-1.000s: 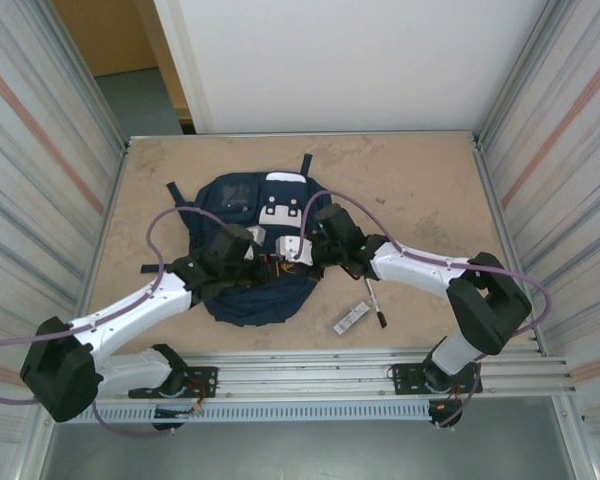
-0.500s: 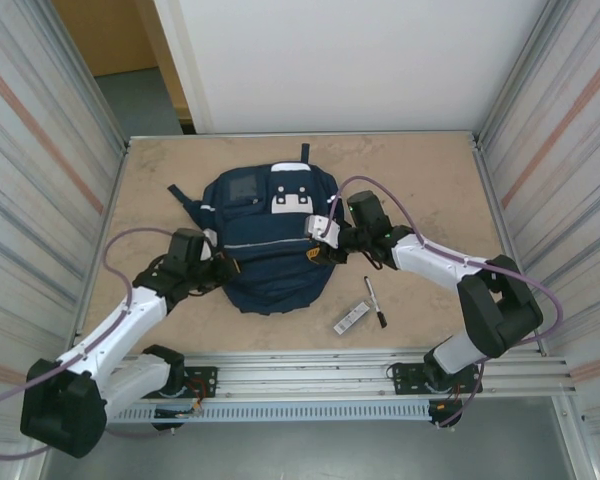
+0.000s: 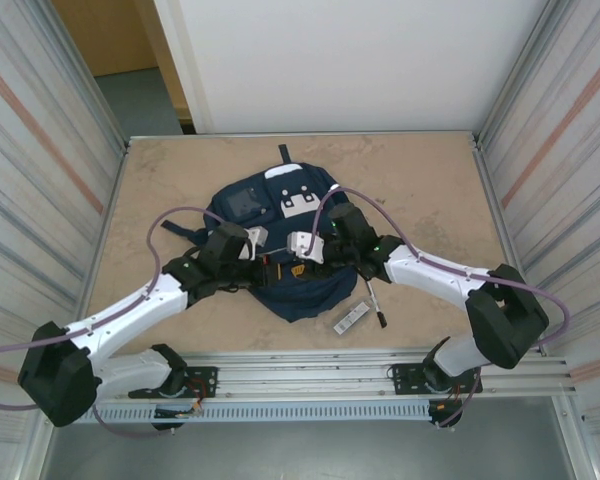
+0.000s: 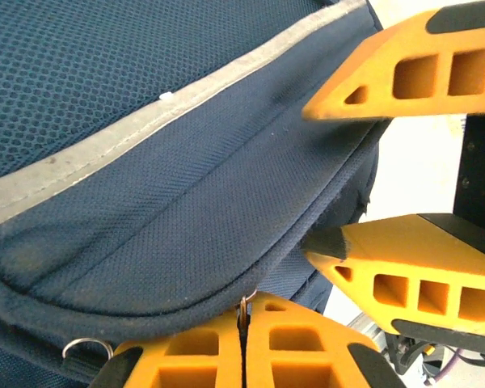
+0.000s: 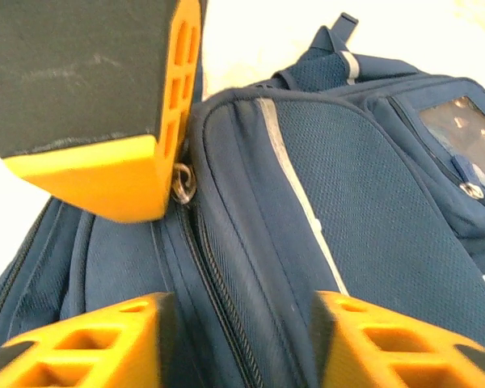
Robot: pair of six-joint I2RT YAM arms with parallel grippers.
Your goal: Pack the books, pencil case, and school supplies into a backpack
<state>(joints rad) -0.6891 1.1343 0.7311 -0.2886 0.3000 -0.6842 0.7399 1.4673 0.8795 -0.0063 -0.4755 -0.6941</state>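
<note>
The backpack (image 3: pixel 305 293) lies flat in the middle of the counter (image 3: pixel 420 190), a little toward its left edge, with the top loop pointing at the far edge and the rounded lower end toward the near edge. Its grey front panel (image 3: pixel 242 203) and white patch (image 3: pixel 300 200) face up on the far half.

Both claws meet over the middle of the bag. The left claw (image 3: pixel 268 266) comes in from the left. In its wrist view its two orange fingers are pressed flat together (image 4: pixel 242 319), with a small metal zipper pull (image 4: pixel 242 305) pinched at the seam between them, at the edge of the navy fabric (image 4: pixel 145 202) below a pale stripe (image 4: pixel 145 129).

The right claw (image 3: pixel 300 262) reaches in from the right and stands open. Its fingers are spread well apart in its own view (image 5: pixel 238 323), with the zipper track and a stitched panel of the backpack (image 5: pixel 347 186) running between them. Facing it there, one finger (image 5: pixel 105 162) of the left claw rests against the bag, with the zipper pull's ring (image 5: pixel 182 182) right at its tip.

The left wrist view likewise shows the right claw's two fingers apart (image 4: pixel 315 182) over the bag's side.

Off the bag's right side, near the near edge, lie the black pen (image 3: pixel 374 300) and, just beside it, the white-and-black bar (image 3: pixel 350 318), both on bare counter.
</note>
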